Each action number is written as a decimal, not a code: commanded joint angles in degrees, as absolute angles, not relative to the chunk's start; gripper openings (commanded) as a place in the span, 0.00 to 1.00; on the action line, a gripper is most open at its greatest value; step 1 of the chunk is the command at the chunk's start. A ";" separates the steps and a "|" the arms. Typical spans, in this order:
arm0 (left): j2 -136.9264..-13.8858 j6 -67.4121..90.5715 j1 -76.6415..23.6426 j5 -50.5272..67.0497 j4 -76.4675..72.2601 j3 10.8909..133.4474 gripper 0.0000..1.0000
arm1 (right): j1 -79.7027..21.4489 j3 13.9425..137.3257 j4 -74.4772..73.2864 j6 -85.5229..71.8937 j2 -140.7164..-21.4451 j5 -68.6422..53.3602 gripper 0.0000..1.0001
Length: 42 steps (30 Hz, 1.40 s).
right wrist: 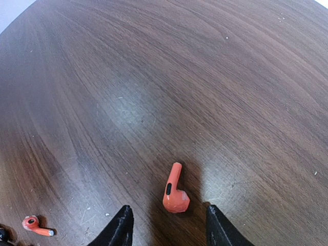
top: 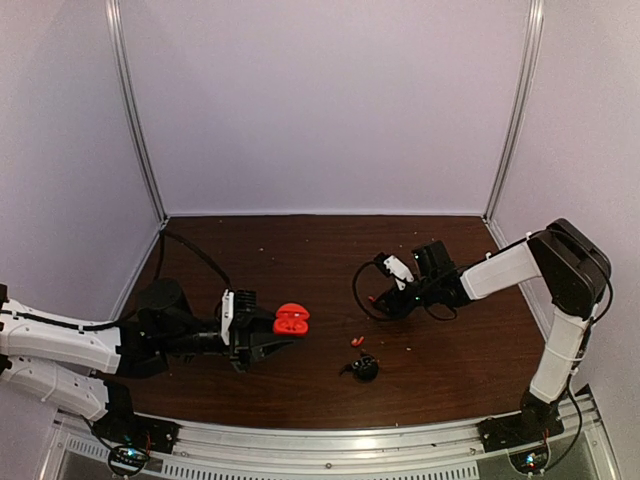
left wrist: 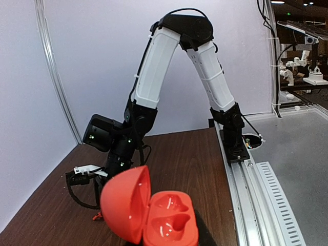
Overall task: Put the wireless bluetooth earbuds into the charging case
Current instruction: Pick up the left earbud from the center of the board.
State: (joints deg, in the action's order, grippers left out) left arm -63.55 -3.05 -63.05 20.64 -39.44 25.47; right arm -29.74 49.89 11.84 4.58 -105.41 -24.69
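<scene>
The red-orange charging case (left wrist: pixel 154 215) hangs open in the left wrist view, lid up on the left and both sockets empty. My left gripper (top: pixel 272 335) is shut on it high above the table. One red-orange earbud (right wrist: pixel 175 192) lies flat on the wood, stem pointing away. My right gripper (right wrist: pixel 168 218) is open and straddles it, with a gap between the bud and each fingertip. A second red-orange earbud (right wrist: pixel 36 224) lies at the lower left of the right wrist view. From above, it is the earbud (top: pixel 357 341) between the two grippers.
A small black round case (top: pixel 365 370) with a cable sits near the front middle of the brown table (top: pixel 320 250). White walls with metal posts close the back and sides. A metal rail (top: pixel 330 440) runs along the near edge.
</scene>
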 commanded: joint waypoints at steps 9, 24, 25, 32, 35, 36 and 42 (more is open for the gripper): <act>-61.16 -3.47 -62.49 19.19 -43.02 24.09 0.04 | -29.73 51.86 11.74 5.08 -107.62 -21.55 0.48; -59.68 -4.24 -62.29 18.42 -42.95 23.17 0.04 | -31.79 55.62 7.28 6.66 -111.26 -18.75 0.37; -59.26 -4.29 -62.23 18.36 -42.90 22.97 0.04 | -31.84 55.26 7.34 6.57 -111.00 -18.72 0.38; -56.93 -4.33 -62.05 17.43 -42.51 21.67 0.04 | -33.65 54.14 6.76 5.88 -110.72 -17.11 0.35; -56.61 -4.31 -62.05 17.31 -42.56 21.42 0.04 | -34.29 54.07 6.81 6.00 -110.83 -15.93 0.25; -56.65 -4.30 -62.03 17.23 -42.60 21.46 0.04 | -34.47 53.95 6.85 6.08 -110.64 -15.80 0.23; -56.59 -3.94 -61.94 16.64 -43.44 21.03 0.03 | -35.97 51.65 6.92 7.13 -108.06 -16.80 0.12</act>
